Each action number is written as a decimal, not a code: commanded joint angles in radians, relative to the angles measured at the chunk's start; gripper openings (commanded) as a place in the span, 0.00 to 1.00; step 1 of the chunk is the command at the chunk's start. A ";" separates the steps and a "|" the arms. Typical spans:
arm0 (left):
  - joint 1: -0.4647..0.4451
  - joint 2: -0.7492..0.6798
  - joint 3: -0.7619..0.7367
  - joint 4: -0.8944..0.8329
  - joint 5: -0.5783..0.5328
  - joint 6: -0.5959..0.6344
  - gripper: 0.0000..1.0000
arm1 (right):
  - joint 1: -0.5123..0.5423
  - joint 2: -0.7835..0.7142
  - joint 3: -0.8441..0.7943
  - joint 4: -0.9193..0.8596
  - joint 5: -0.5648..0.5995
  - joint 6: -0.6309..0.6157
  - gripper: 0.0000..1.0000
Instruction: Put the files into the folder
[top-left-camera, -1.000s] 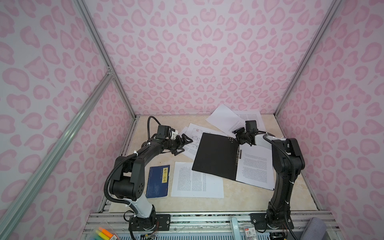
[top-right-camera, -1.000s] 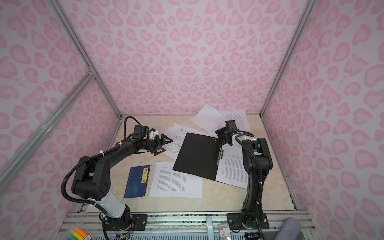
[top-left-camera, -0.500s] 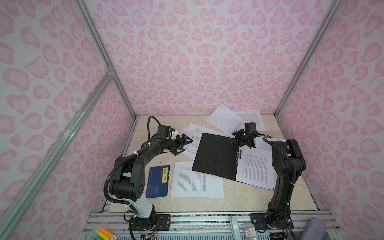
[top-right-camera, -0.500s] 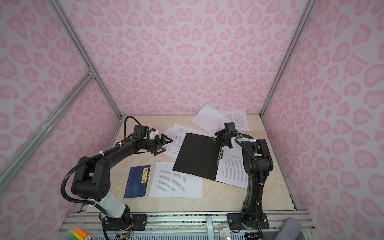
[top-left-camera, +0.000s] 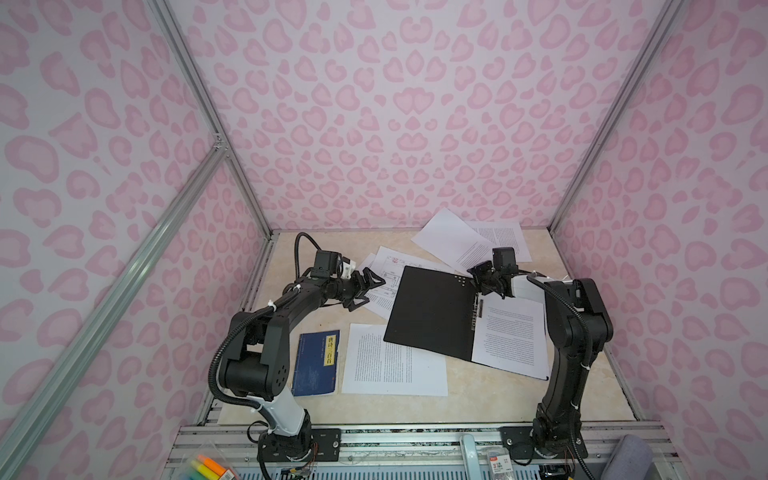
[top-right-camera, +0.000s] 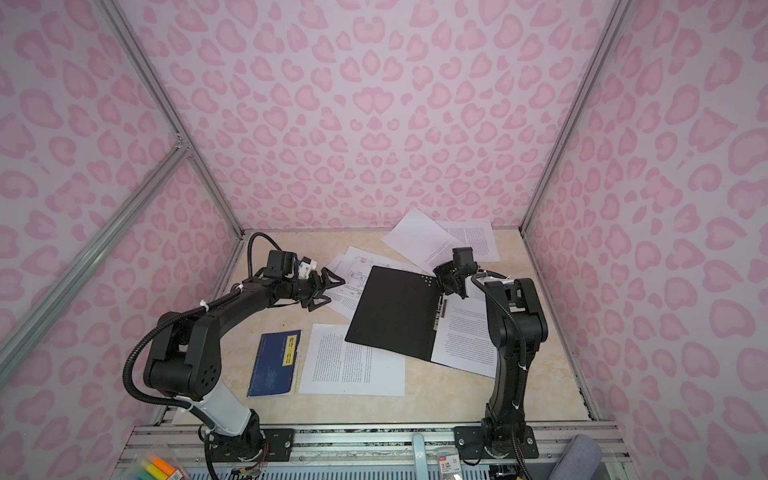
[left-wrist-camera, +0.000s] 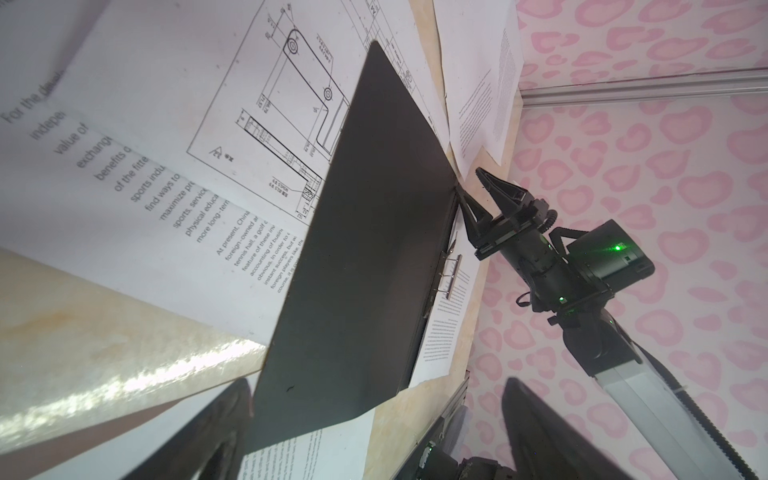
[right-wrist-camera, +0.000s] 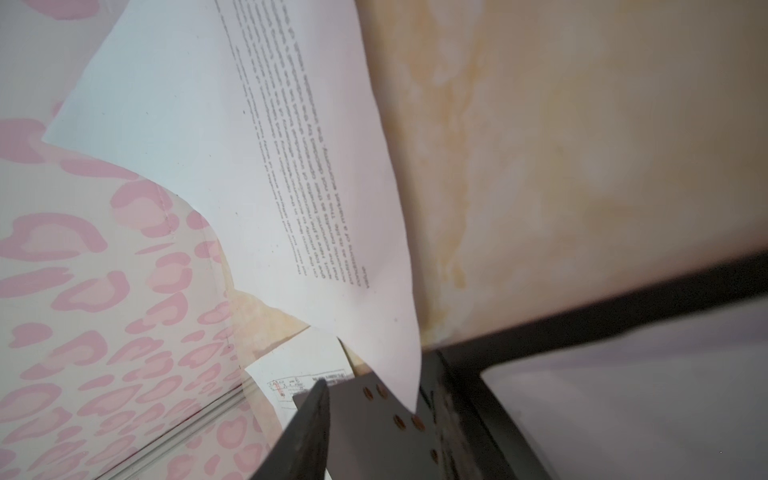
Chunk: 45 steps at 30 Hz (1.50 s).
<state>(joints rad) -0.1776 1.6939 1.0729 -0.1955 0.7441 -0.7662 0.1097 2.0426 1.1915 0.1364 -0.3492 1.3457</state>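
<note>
Right, got the folder (top-left-camera: 432, 316) lying open, black inside up, right of centre in both top views, one of the files (top-left-camera: 509, 336) resting on its right half, more of them at lower centre, off its upper-left edge and at upper right. Seeing the right gripper (left-wrist-camera: 467, 179) at its top corner by the spine, jaws partly apart, one fingertip (left-wrist-camera: 471, 212) touching that corner. Catching the left gripper (top-left-camera: 374, 291) left of the folder, spread wide above the drawing sheet (left-wrist-camera: 270, 104), dark blue book (top-left-camera: 316, 363) at lower left.
</note>
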 joint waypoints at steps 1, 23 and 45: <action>0.001 0.007 0.001 0.029 0.017 0.001 0.95 | 0.002 0.033 0.014 0.003 0.039 0.022 0.40; 0.006 -0.049 0.116 -0.029 -0.061 0.064 0.96 | 0.015 -0.174 0.230 -0.308 -0.230 -0.441 0.00; 0.143 0.219 0.508 0.040 0.310 0.442 0.96 | 0.213 -0.378 0.655 -0.812 -0.773 -0.987 0.00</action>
<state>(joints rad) -0.0334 1.8778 1.5467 -0.2188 0.8936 -0.4332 0.3130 1.6913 1.8629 -0.7074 -1.0065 0.3817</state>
